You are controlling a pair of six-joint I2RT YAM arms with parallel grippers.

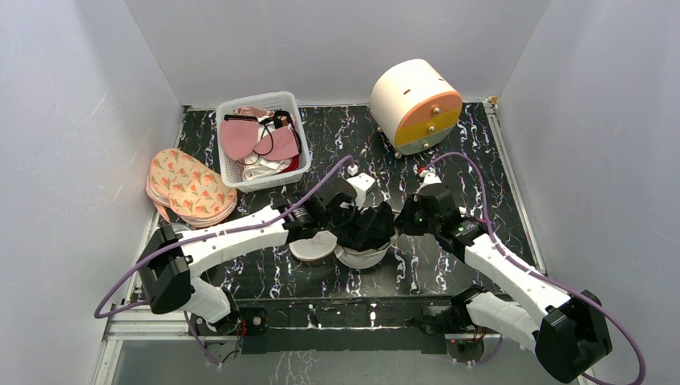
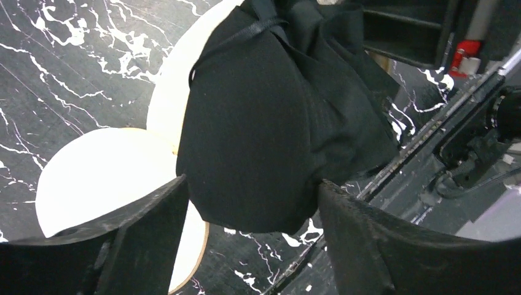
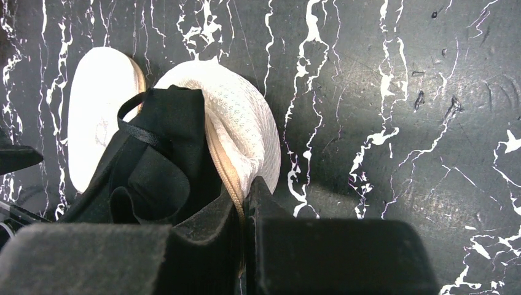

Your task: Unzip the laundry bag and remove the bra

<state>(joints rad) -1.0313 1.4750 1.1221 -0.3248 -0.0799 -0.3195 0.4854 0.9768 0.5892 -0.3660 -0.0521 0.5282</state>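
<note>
Tabletop (image 1: 481,160) black-marbled, walls (image 1: 337,48) grey; left fingers (image 2: 141,227) apart, right fingers (image 3: 319,252) clamping laundry bag (image 3: 246,123).

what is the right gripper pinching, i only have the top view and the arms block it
observer: right wrist view shows the right gripper shut on the beige zipper edge of the laundry bag
operator: and the left one, holding anything
observer: no, left wrist view shows the left gripper open, the black bra cup between its jaws
operator: is it out of the bag
observer: partly, it pokes out past the open zipper, the rest hidden
</note>
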